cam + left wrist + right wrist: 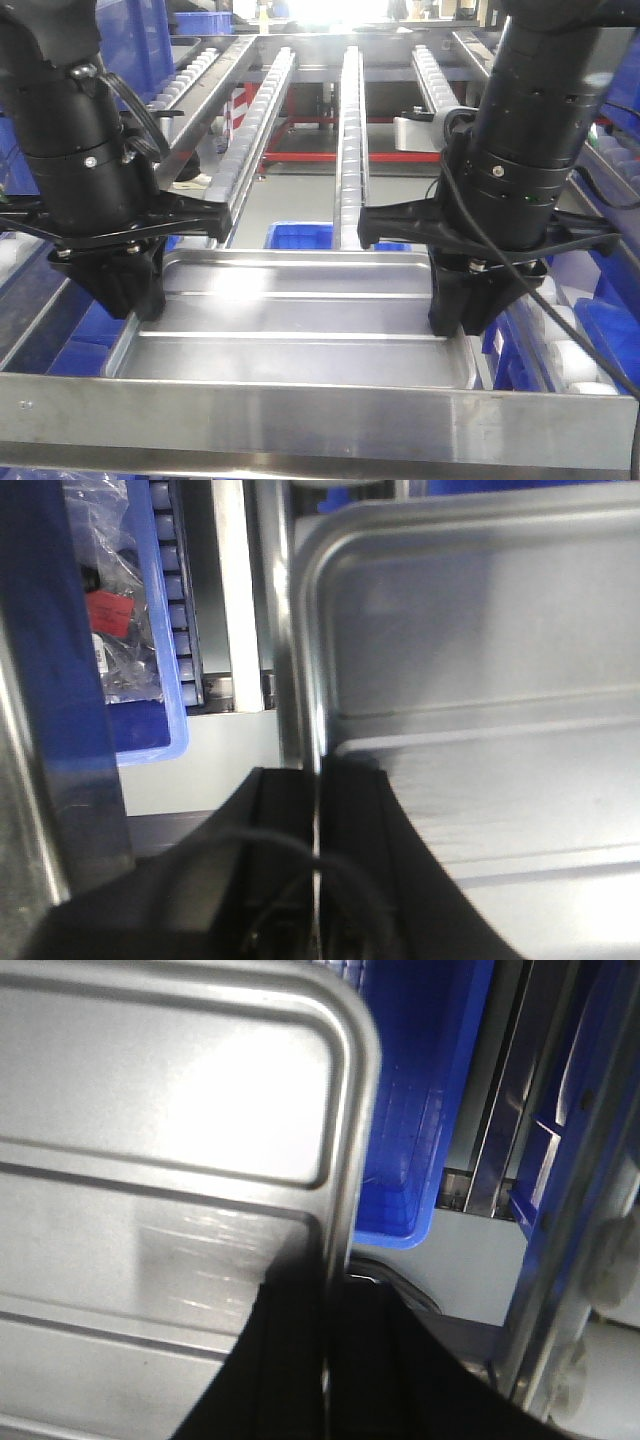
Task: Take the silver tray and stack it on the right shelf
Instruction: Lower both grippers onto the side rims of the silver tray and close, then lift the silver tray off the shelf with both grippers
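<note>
Clamping left fingers [275, 825] over the left rim of the tray [300, 310], one inside the wall and one outside, with the metal edge running between. Clamping right fingers [375, 1345] the same way on the opposite rim. Holding the tray level between both, just inside the front of the shelf [320, 420], above a blue bin [300, 238]; not telling whether it is resting on the rollers [568, 358]. Judging it stiff, fairly light and slick: polished steel with a thin rim, likely to slide in a loose pinch. Favouring mid-rim holds on the short ends, as now, for keeping both sides even and avoiding twist.
</note>
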You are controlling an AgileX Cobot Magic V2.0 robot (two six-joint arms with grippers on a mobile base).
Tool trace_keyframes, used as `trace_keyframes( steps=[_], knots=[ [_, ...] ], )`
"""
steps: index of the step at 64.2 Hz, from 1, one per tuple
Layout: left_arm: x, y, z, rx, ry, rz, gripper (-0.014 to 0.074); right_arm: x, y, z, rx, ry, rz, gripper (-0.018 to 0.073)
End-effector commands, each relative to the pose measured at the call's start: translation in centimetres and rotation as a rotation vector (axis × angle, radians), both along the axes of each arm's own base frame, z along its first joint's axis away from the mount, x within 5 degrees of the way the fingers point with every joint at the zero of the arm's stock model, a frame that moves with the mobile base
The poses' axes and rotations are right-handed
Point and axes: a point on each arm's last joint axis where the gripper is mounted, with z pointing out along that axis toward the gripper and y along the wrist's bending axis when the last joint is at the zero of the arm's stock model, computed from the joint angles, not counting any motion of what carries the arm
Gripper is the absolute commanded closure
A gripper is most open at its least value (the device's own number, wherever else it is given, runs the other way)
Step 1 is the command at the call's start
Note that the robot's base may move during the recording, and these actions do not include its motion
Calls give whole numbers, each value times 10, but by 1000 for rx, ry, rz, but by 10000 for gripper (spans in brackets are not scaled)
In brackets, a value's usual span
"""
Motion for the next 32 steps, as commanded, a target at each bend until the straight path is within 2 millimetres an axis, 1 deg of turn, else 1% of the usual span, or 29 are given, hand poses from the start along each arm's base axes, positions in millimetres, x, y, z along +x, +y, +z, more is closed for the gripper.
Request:
trace_keyframes(
  steps=[1,7,14,16,19,22,28,32],
  knots=[
    [2,-4,22,-45,-77,-14,691,4,-1,20,11,-72,22,503],
    [2,-4,27,-39,-68,-10,691,2,-2,29,20,-89,22,503],
    [4,-6,43,-35,-66,-8,690,-5,-5,49,42,-131,21,503],
    [5,-7,52,-44,-81,-9,691,-7,-7,55,47,-141,21,503],
    [3,-10,60,-50,-91,-16,691,-11,-9,65,56,-159,21,503],
    [2,-11,74,-66,-116,-19,691,-15,-11,74,66,-179,20,503],
    [-6,-13,99,-94,-152,-21,691,-26,-17,96,87,-219,20,503],
    [-12,-13,112,-107,-171,-31,690,-33,-20,105,92,-229,20,503]
  ],
)
